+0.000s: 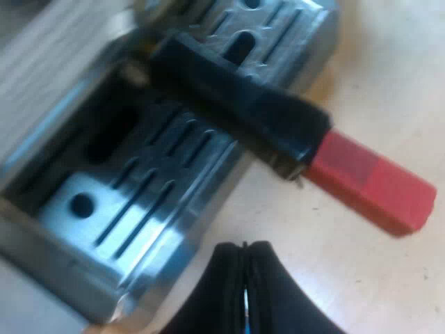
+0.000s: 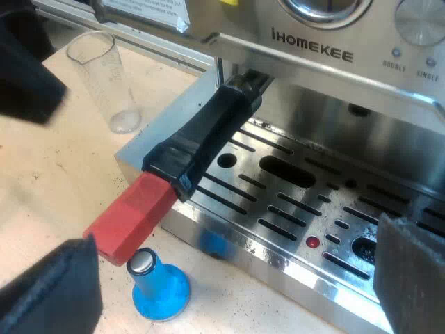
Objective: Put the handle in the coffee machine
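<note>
The metal holder's black handle point(image 2: 208, 132) slants out from under the espresso machine's point(image 2: 313, 42) front, over the slotted drip tray point(image 2: 292, 202). Its red end point(image 2: 132, 216) reaches past the tray's edge above the table. The holder's metal head is hidden under the machine. My right gripper point(image 2: 229, 285) stands open and wide, empty, facing the tray below the handle. In the left wrist view the handle point(image 1: 236, 97) lies across the drip tray's edge, its red end out over the table. My left gripper point(image 1: 243, 299) is shut on nothing, a short way off the red end.
A blue tamper point(image 2: 160, 285) stands on the wooden table point(image 2: 55, 181) just under the red end. An empty measuring glass point(image 2: 104, 76) stands by the machine's corner. The dark blurred shape point(image 2: 24, 76) to the left of the glass is my left gripper, nearer the camera.
</note>
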{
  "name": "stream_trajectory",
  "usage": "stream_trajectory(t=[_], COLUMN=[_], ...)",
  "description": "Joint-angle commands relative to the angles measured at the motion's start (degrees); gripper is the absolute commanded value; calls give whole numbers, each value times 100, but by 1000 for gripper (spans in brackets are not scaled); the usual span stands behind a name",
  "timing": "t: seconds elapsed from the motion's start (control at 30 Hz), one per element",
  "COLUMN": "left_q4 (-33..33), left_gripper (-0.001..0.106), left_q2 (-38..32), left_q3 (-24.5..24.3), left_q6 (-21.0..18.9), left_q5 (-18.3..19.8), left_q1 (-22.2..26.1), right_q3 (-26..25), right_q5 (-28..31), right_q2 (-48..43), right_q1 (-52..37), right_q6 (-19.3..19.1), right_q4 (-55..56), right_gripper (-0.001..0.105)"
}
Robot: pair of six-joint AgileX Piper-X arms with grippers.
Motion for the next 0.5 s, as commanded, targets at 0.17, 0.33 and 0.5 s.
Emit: stream_trajectory(t=[0.17, 0.33, 0.5], left_q4=[40, 40, 15], left_gripper=[0, 1, 20], left_q2=[-868, -1391, -1571], left_q3=[-55, -129, -391], left_q6=[-49, -49, -271], left_q5=[-386, -611, -717], left_q1=[627, 961, 1072], right_q3=[-42, -166, -500], right_q5=[-39, -320, -498], right_q2=[-47, -47, -47], right_q1=[9, -7, -213], right_q6=[-48, -362, -506], right_q4=[5, 93, 525], right_gripper=[81, 81, 81])
